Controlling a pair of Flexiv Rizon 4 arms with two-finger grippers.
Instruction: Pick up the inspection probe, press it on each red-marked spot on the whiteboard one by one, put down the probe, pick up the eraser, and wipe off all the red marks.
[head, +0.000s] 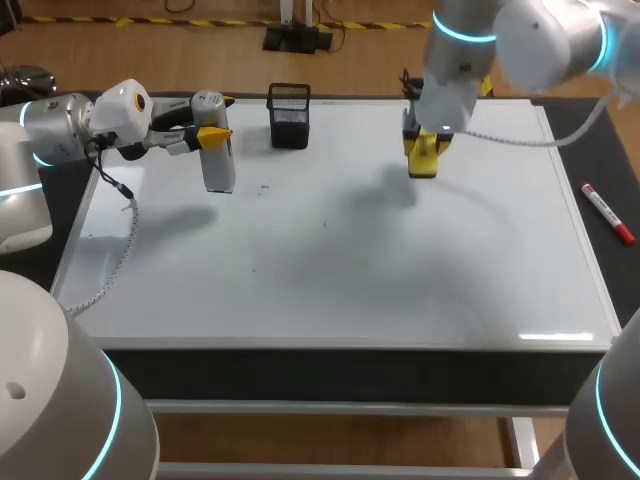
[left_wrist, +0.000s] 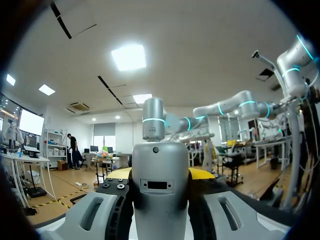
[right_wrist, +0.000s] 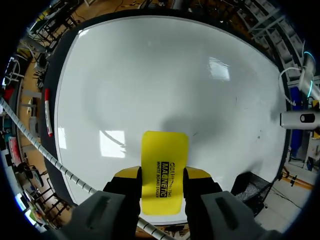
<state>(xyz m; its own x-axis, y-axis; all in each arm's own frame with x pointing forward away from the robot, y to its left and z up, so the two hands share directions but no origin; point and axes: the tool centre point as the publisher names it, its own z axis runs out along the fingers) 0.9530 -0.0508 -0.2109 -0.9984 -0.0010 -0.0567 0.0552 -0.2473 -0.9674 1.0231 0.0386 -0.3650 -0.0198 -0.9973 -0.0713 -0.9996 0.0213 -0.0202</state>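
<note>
The big white rectangular whiteboard (head: 330, 250) covers most of the dark surface (head: 625, 275); I see only a few tiny dark specks on it. At its far edge stands a black mesh basket (head: 289, 116), between the two arms and touching neither. A red-capped white marker pen (head: 607, 214) lies on the dark strip just off the board's right edge, well apart from both claws.

The left claw (head: 213, 134) is clamped on the silvery-grey cylindrical inspection probe (head: 216, 145), one finger on each side of its body. It is held near the board's far left corner, just beside the basket. The probe's long axis runs roughly up and down, its lower end towards the board. Its shadow falls a little apart from it, but I cannot tell whether the end touches.

The right claw (right_wrist: 162, 175) is closed on the flat yellow rectangular eraser (right_wrist: 164, 170), gripped by its two long edges. It is held near the far edge, right of the basket. The eraser's long axis runs along the fingers, and its free end juts out ahead of them, down towards the board.
</note>
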